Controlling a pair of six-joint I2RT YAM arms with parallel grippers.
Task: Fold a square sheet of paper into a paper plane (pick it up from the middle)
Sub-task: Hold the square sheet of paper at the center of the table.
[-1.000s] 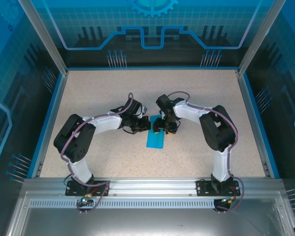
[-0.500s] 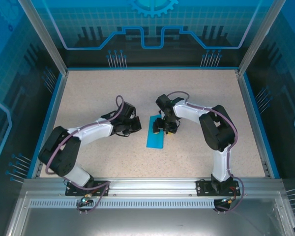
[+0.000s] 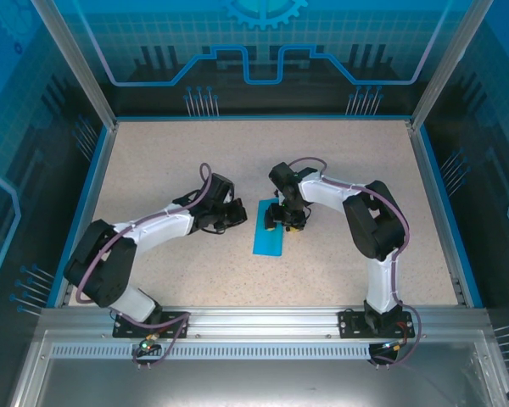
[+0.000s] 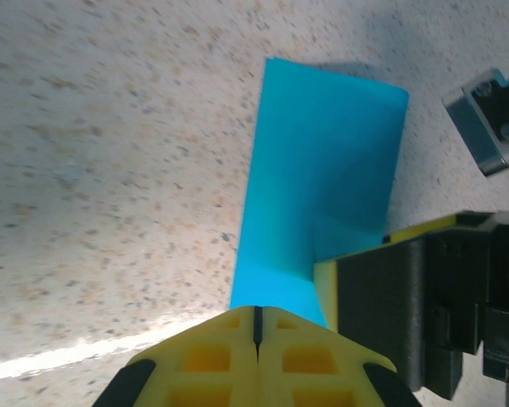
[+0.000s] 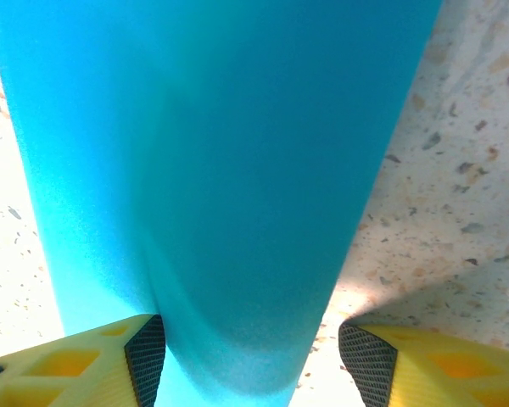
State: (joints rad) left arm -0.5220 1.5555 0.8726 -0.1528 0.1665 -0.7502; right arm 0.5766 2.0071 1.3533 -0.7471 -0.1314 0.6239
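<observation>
Folded cyan paper sheet (image 3: 269,237): seemingly light, limp, crease-prone; best pinched mid-length; my right gripper (image 5: 250,348) spread astride it, left gripper (image 4: 257,318) pressed together.

Robot lab cell: aluminium frame (image 3: 76,68), blue printed panels (image 3: 263,51), speckled table (image 3: 178,161).

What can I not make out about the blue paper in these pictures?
- Top view: the right gripper covers the far end of the square sheet of paper; its creases are too small.
- Right wrist view: the top edge cuts off the sheet.
- Left wrist view: that gripper hides one corner.
</observation>
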